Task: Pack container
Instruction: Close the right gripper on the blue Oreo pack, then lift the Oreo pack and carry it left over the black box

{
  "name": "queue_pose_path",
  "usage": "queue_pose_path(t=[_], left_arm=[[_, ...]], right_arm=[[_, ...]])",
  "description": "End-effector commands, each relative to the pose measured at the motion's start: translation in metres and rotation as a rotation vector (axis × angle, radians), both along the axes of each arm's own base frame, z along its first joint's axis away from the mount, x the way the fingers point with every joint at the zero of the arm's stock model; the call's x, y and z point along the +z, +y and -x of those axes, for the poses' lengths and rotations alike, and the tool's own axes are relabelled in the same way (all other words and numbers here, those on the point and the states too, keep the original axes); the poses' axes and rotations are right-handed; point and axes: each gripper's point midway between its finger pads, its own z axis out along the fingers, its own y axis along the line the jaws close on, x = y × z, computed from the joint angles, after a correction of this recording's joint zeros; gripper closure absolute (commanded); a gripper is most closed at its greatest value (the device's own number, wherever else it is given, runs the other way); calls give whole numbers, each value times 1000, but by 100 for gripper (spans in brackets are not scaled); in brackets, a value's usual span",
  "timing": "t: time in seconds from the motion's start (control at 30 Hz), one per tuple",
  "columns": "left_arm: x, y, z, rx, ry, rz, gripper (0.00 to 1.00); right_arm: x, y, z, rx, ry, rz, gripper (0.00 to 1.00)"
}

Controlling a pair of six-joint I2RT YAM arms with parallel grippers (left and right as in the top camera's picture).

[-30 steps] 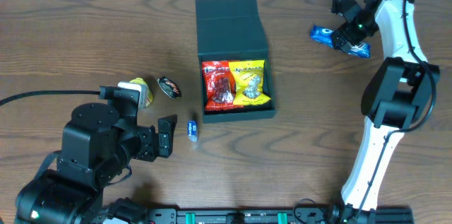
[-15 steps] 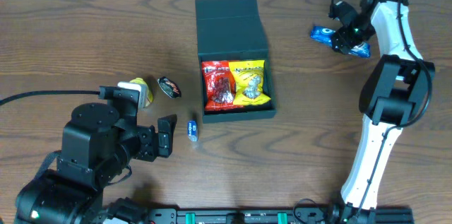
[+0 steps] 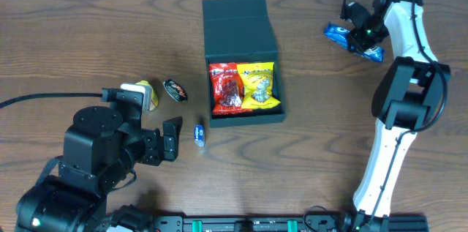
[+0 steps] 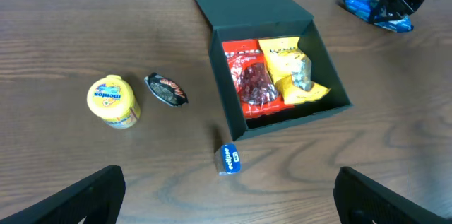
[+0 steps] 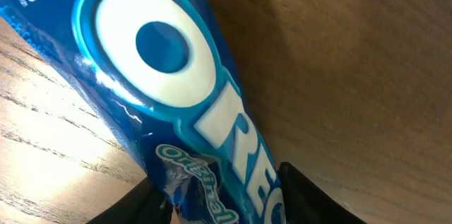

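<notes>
**Right arm takes the biscuit packet, far from the container**

- The container (image 3: 247, 119) sits mid-table. Its flap lid (image 3: 238, 20) is thrown open on the far side.
- Inside the container, a red snack packet (image 3: 227, 85) and a yellow one (image 3: 259, 85) lie side by side. They cover nearly all the floor I can see.
- An Oreo packet (image 3: 338, 33) lies well to the right of the container, about level with the lid.
- The right gripper (image 3: 360, 38) is down on the Oreo packet. In the wrist view the fingers (image 5: 145, 199) are closing around the packet near its middle, so it is still taking hold. I cannot judge how firmly.
- The left gripper (image 3: 170, 139) is near the container's front-left corner, splayed wide and holding nothing.
- Loose items lie left of the container:
  - a yellow Mentos tub (image 3: 144, 91);
  - a small dark packet (image 3: 175, 90);
  - a small blue packet (image 3: 199, 134), just beside the front-left corner.

Risks, as I judge them:
- The grip is near the middle of a slick film wrapper, so the free length may droop, swing or slide out during the carry.
- A hard squeeze may crush the biscuits.
- A drooping tail could catch the container's right wall and nudge the box.
- With little free floor, the Oreo packet may end up propped on the other packets, and that could foul the lid.
</notes>
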Motion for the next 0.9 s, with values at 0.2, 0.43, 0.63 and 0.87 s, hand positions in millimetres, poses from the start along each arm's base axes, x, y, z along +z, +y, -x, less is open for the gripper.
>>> queue_pose_path(t=[0.2,0.43,0.63,0.87], left_arm=[[6,4,-3,13,-28,-22,5],[6,4,-3,13,-28,-23,5],[6,7,-3,24,-30,-32,5],[6,10,-5,40,-35,-45,5]], right_arm=[[-2,0,2,-31,10,-13,71],[-2,1,3,-31,15,-14,81],[6,8,0,-66,-5,-61,99],[76,23,-11,-221,-135,-174,99]])
